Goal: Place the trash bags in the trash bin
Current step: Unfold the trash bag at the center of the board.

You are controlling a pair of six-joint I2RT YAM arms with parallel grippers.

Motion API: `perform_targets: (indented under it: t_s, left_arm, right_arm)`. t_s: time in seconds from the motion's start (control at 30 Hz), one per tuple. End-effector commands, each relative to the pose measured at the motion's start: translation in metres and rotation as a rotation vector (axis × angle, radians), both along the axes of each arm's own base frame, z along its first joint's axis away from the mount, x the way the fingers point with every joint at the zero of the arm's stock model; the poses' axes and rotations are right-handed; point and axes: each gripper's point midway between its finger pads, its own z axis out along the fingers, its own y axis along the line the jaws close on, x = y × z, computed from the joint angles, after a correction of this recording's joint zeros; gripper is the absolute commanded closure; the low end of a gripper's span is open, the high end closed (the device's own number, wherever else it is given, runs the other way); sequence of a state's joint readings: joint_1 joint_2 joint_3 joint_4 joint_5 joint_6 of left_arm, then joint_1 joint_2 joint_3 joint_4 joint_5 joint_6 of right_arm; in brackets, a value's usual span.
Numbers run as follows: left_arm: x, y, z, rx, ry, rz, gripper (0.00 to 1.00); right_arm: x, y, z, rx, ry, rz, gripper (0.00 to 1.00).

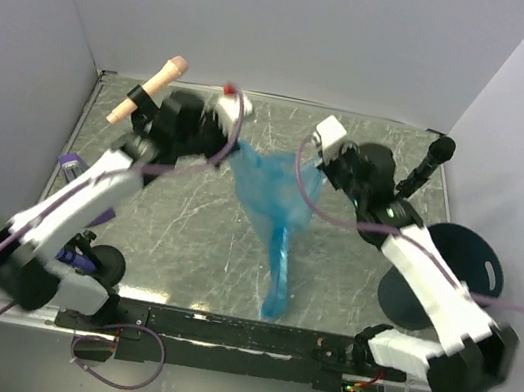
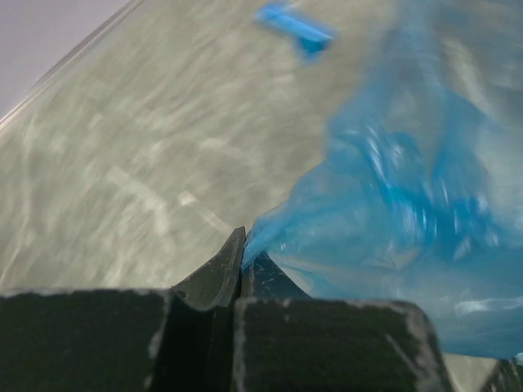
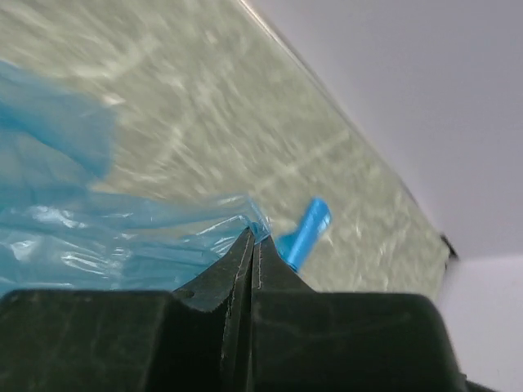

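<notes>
Here, left gripper (image 2: 243, 253) and right gripper (image 3: 253, 238) pinch the trash bag (image 1: 278, 194), seemingly outside bin (image 1: 456, 246).

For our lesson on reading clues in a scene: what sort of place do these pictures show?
Probably a robotics test bench: the left arm and right arm are bolted along a black rail at the near edge of a scratched table, and plain white walls box it in.
</notes>
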State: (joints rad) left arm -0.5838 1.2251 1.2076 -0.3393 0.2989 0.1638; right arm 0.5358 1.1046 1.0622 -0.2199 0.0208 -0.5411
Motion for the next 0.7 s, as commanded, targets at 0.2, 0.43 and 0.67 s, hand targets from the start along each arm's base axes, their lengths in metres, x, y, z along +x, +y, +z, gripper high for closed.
perform_targets:
  t_s: [0.2,0.43,0.67]
  left_arm:
    - [0.110,0.048,0.331,-0.463,-0.644,0.223,0.99]
    - [-0.042,0.001,0.334,-0.383,-1.260,-0.105,0.99]
    - [-0.089,-0.011,-0.021,0.525,-1.343,-0.729,0.99]
  right_arm:
    - [0.039,0.012,0.322,0.131,-0.861,0.025,1.00]
    - [-0.082,0.060,0.294,-0.031,-1.304,0.345,1.00]
    - [-0.127,0.047,-0.024,-0.349,-0.756,0.633,1.00]
